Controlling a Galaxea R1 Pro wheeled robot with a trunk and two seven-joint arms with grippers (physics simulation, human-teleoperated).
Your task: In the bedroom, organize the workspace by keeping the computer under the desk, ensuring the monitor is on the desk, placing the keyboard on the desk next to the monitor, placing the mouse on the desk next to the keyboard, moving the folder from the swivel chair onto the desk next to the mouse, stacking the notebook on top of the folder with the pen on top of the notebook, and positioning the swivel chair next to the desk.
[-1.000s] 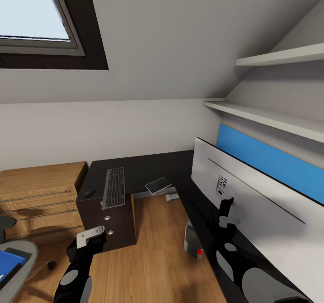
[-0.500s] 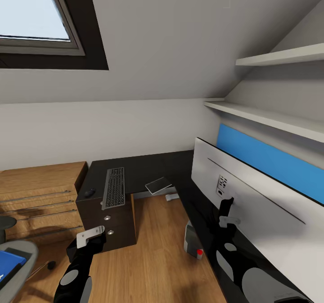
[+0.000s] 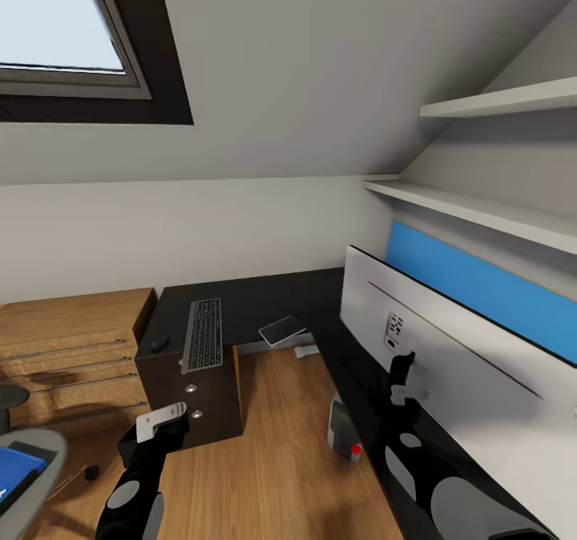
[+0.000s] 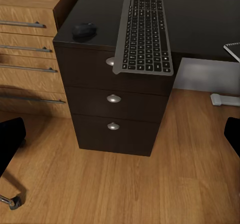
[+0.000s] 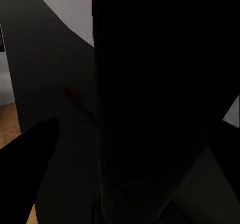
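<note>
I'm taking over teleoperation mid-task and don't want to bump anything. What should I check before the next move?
1. Monitor standing on the desk: ok.
2. Keyboard fully supported: not ok, its near end overhangs the desk edge above the drawers.
3. Mouse on the desk beside the keyboard: ok.
4. Computer under the desk: ok.
5. Folder moved to the desk: not ok, it lies on the swivel chair.
6. Right tool at the monitor's back, gripping or free: cannot tell.
</note>
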